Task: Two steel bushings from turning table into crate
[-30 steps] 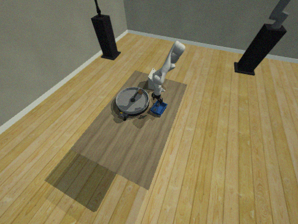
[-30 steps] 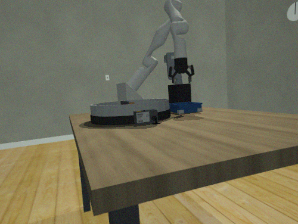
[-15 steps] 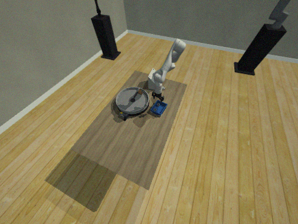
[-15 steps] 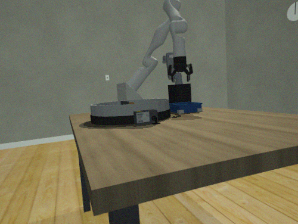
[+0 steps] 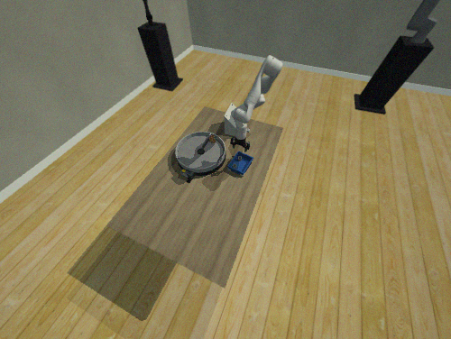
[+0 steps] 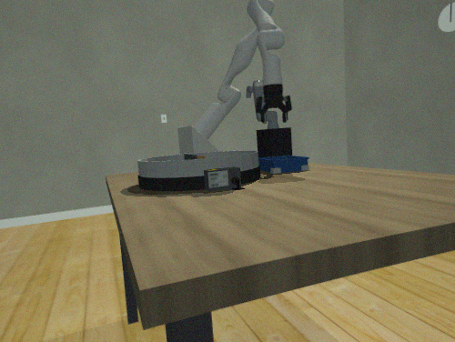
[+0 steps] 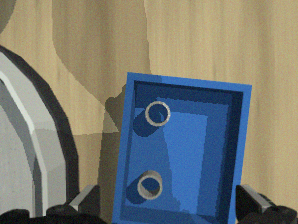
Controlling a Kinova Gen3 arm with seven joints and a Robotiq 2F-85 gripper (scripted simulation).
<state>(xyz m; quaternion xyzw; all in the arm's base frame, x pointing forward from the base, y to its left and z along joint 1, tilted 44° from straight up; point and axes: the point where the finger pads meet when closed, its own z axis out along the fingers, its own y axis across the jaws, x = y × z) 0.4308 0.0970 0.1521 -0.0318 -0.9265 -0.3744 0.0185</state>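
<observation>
The blue crate [image 7: 182,150] lies right under my wrist camera. Two steel bushings stand inside it, one [image 7: 157,113] toward the far end and one [image 7: 149,184] toward the near end. My gripper [image 7: 167,200] is open and empty, hanging well above the crate [image 6: 283,164], with a fingertip showing at each lower corner of the wrist view. It also shows in the exterior view [image 6: 273,109]. The grey turning table [image 5: 200,151] sits to the left of the crate [image 5: 240,163]. A brownish bushing [image 5: 211,137] stands near the table's far rim.
The turning table's rim [image 7: 35,150] fills the left edge of the wrist view. A small control box [image 6: 221,178] is fixed to the table's front. The arm's base [image 5: 235,123] stands behind the crate. Two black pillars [image 5: 159,54] [image 5: 391,74] stand far off on the floor.
</observation>
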